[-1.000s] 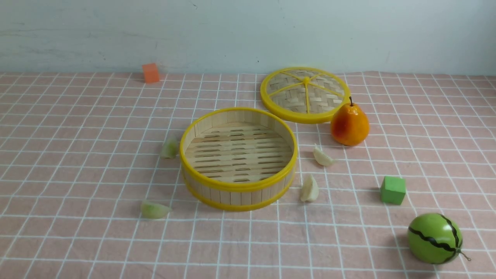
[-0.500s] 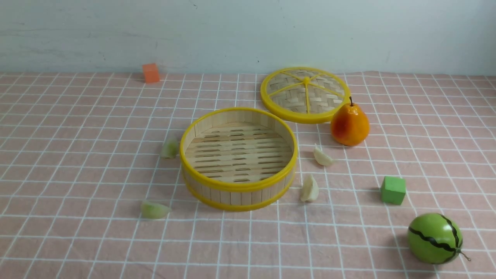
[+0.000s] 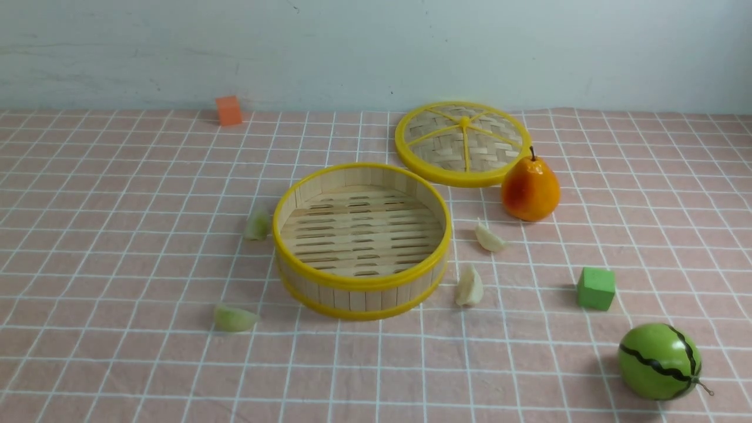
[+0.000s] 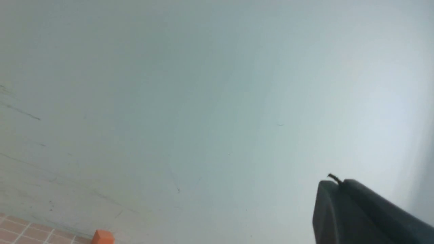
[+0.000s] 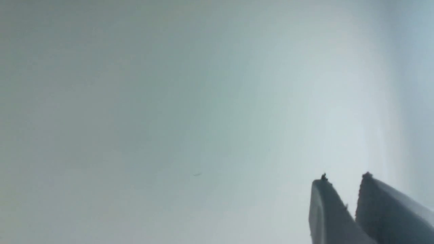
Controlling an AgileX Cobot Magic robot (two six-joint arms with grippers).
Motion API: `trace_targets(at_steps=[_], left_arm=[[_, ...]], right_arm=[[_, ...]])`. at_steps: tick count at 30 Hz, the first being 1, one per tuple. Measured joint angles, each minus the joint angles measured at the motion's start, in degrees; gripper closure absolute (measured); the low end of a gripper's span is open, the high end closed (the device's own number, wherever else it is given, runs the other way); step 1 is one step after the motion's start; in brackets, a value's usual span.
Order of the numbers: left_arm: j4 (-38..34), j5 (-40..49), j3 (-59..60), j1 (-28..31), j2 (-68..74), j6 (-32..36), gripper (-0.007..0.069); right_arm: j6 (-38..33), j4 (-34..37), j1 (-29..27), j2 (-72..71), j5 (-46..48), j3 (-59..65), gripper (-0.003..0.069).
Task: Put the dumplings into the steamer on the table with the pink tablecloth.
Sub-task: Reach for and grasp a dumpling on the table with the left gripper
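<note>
The steamer (image 3: 359, 298) stands empty in the middle of the pink tablecloth (image 3: 117, 247). Two pale green dumplings lie to its left, one right beside it (image 3: 257, 225) and one nearer the front (image 3: 234, 318). Two cream dumplings lie to its right, one farther back (image 3: 489, 238) and one nearer (image 3: 470, 286). Neither gripper shows in the front view. My left gripper (image 4: 339, 183) is shut and empty, facing the pale wall. My right gripper (image 5: 344, 179) also faces the wall, its fingers nearly together with nothing between them.
The woven yellow-rimmed lid (image 3: 462, 144) lies behind the steamer. A pear (image 3: 530, 189) stands beside it. A green cube (image 3: 596, 288) and a toy watermelon (image 3: 658, 361) sit at the right front. An orange cube (image 3: 228, 110) sits at the back left and shows in the left wrist view (image 4: 102, 237).
</note>
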Motion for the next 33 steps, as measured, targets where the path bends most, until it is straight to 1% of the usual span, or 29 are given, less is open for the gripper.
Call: trace_targets(at_steps=[2,4,5,6,7,8,9,10,11,13,14,15,17,18,20,21,22,23,24,25,26,27,28,29,30,31,33], left_arm=[[2.2,3.2,-6.2,0.0,7.1,-0.1,0.0638],[3.5,4.2,-9.6,0.0,13.6,-0.1,0.0638],[4.1,4.5,-11.2,0.0,18.2,-0.7,0.0638],[4.3,5.2,-12.1,0.0,21.2,-1.2,0.0638],[4.7,7.3,-13.7,0.0,25.7,-3.0,0.0638],[4.9,9.6,-15.3,0.0,29.2,-4.4,0.0638],[5.0,10.3,-15.3,0.0,29.2,-4.8,0.0638],[5.0,18.0,-18.9,0.0,35.2,-7.4,0.0638],[4.9,22.0,-20.7,0.0,37.7,-8.2,0.0638],[4.4,30.9,-24.7,0.0,43.4,-7.8,0.0638],[4.1,32.8,-25.6,0.0,43.9,-7.6,0.0638],[2.8,38.6,-29.0,0.0,48.0,-3.9,0.0638],[-0.5,44.5,-32.3,0.0,52.0,2.2,0.0638],[-3.7,47.6,-34.9,0.0,55.1,5.6,0.0638],[-10.0,51.5,-39.8,0.0,60.7,12.1,0.0638],[-10.0,51.8,-40.3,0.0,61.3,12.7,0.0638],[-15.4,54.0,-45.2,0.0,66.3,18.4,0.0638],[-17.3,54.9,-47.8,0.0,68.9,20.2,0.0638],[-19.3,55.7,-52.0,-0.1,72.8,23.3,0.0638],[-20.7,56.5,-55.6,-0.1,76.1,25.3,0.0638],[-21.6,57.0,-59.1,-0.1,79.4,26.5,0.0638],[-21.7,57.0,-59.1,-0.1,80.1,26.7,0.0637],[-22.3,57.8,-64.8,-0.1,84.7,27.6,0.0629],[-22.2,58.9,-69.0,-0.1,88.7,28.2,0.061],[-22.2,58.9,-69.7,-0.1,89.4,28.2,0.0606],[-21.9,60.5,-74.6,-0.1,94.0,28.6,0.0566],[-20.6,62.3,-81.9,-0.1,101.1,29.4,0.0483]], right_arm=[[0.0,0.4,0.0,4.4,10.7,-5.7,0.0663],[0.0,0.8,0.0,9.1,20.8,-9.8,0.0673],[0.0,0.9,0.0,12.6,28.3,-12.1,0.0671],[0.0,1.0,0.0,15.1,31.7,-12.8,0.0669],[0.0,1.2,0.0,19.0,38.7,-14.3,0.0665],[0.0,1.3,0.0,22.2,42.3,-14.8,0.0664],[0.0,1.4,0.0,22.8,43.2,-15.1,0.0664],[0.0,2.6,0.0,27.6,49.7,-15.8,0.0662],[0.0,3.8,0.0,29.8,53.3,-16.3,0.0662],[-0.8,7.1,0.0,34.8,58.2,-17.0,0.0662],[-0.9,7.5,0.0,35.3,58.7,-17.1,0.0662],[-3.8,11.3,0.0,38.7,61.6,-17.5,0.0662],[-9.0,16.8,0.0,42.3,63.3,-17.8,0.0662],[-13.1,21.3,0.0,44.5,64.0,-17.9,0.0662],[-20.9,28.8,0.0,47.5,64.7,-18.7,0.0662],[-22.7,30.4,0.0,48.2,64.8,-18.8,0.0662],[-29.8,37.0,0.0,50.6,65.3,-19.8,0.0662],[-32.4,39.3,0.0,51.4,65.5,-20.3,0.0661],[-37.5,43.8,0.0,52.9,65.8,-20.9,0.0661],[-42.2,47.8,0.0,54.3,66.0,-21.5,0.0661],[-45.0,50.3,0.0,55.1,66.3,-21.8,0.0659],[-45.6,50.9,0.0,55.2,66.3,-21.9,0.0659],[-50.2,55.2,0.0,56.3,66.9,-22.1,0.0659],[-52.5,57.5,0.0,57.0,67.5,-22.2,0.0659],[-52.9,57.9,0.0,57.1,67.6,-22.2,0.0659],[-55.7,60.4,0.0,57.7,68.5,-22.2,0.0659],[-59.1,62.8,0.0,58.1,69.2,-22.2,0.0659]])
